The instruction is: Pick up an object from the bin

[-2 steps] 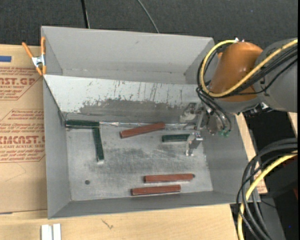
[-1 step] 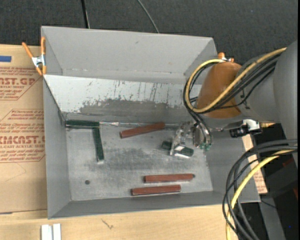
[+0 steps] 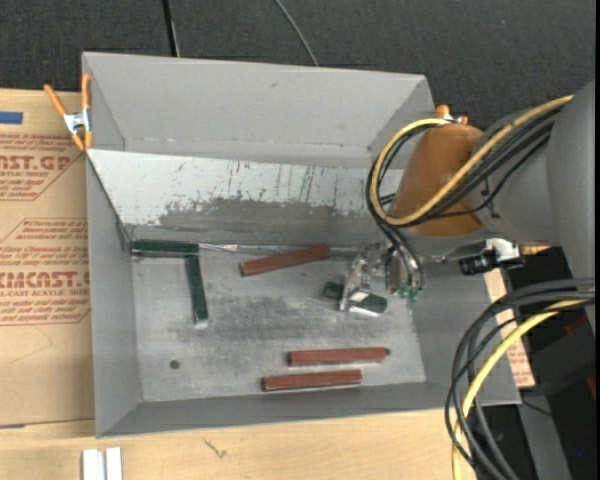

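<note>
My gripper is low over the bin floor at the right side, under the orange wrist cover. A small dark green piece lies right at its left side, touching or nearly touching it. A second bit of dark green shows just under the gripper; whether it is held I cannot tell. A brown flat stick lies slanted to the upper left of the gripper. Another brown stick lies below it.
A third brown stick lies along the bin's near wall. At the left, two dark green sticks form an L. The bin's slanted back wall rises behind the gripper, and yellow cables loop around the wrist.
</note>
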`<state>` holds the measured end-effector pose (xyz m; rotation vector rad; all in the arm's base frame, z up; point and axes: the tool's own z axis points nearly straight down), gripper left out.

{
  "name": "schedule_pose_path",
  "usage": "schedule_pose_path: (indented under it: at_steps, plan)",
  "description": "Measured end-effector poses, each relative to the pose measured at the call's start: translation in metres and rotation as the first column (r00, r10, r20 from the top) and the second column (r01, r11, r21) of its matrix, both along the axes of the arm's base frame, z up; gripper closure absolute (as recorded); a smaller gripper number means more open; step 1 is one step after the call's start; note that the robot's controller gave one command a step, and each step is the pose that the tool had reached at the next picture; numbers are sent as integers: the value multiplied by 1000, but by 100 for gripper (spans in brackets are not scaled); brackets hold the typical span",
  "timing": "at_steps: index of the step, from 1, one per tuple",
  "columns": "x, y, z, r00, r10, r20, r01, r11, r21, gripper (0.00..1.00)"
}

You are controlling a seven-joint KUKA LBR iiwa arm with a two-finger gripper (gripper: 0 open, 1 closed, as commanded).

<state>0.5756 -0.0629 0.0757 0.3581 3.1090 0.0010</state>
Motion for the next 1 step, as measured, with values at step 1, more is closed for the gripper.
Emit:
schedule_pose_path:
  at_steps: [1]
  plan:
    - [-6,-5,189,1000,8,-1,-8,1000,0,100]
